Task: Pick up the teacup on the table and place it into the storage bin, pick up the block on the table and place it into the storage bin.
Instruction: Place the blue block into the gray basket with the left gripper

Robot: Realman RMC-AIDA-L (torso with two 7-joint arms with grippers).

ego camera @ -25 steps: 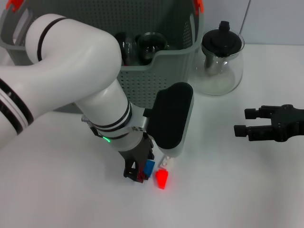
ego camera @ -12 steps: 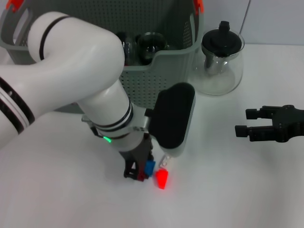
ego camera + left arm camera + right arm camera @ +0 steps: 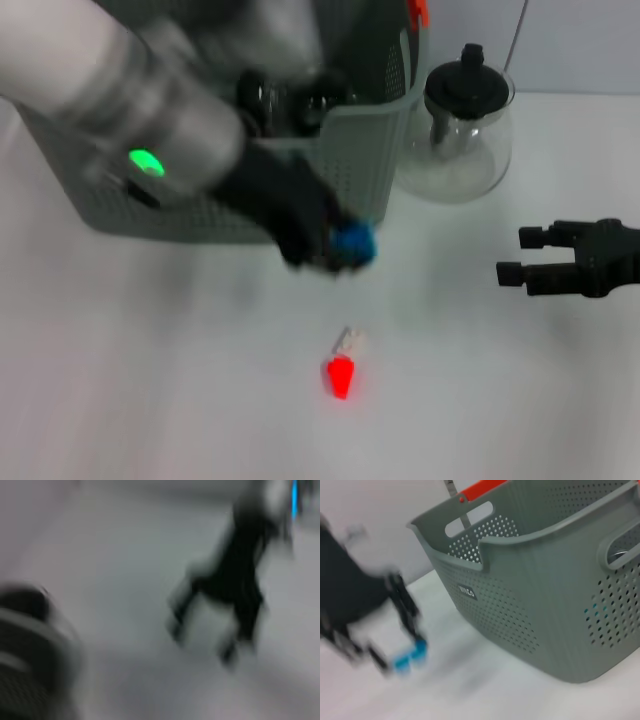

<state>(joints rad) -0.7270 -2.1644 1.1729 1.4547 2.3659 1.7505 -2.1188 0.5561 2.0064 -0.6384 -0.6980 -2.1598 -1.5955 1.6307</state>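
My left gripper [image 3: 335, 250] is a blur of motion just in front of the storage bin's front wall [image 3: 340, 165], above the table. It looks shut on a small blue block [image 3: 352, 243]. The right wrist view shows the same blue block [image 3: 410, 657] at the dark fingertips, beside the grey-green perforated storage bin [image 3: 530, 600]. Dark glass teacups [image 3: 322, 92] lie inside the bin. Off to the right, my right gripper [image 3: 512, 256] hovers open and idle over the table. The left wrist view is too smeared to read.
A small red piece [image 3: 340, 375] with a white bit beside it lies on the white table in front of the bin. A glass teapot with a black lid [image 3: 465, 125] stands right of the bin.
The left arm has risen quickly from the table beside the red piece and swung up toward the bin, carrying the blue block. The red piece and the right arm have stayed put.
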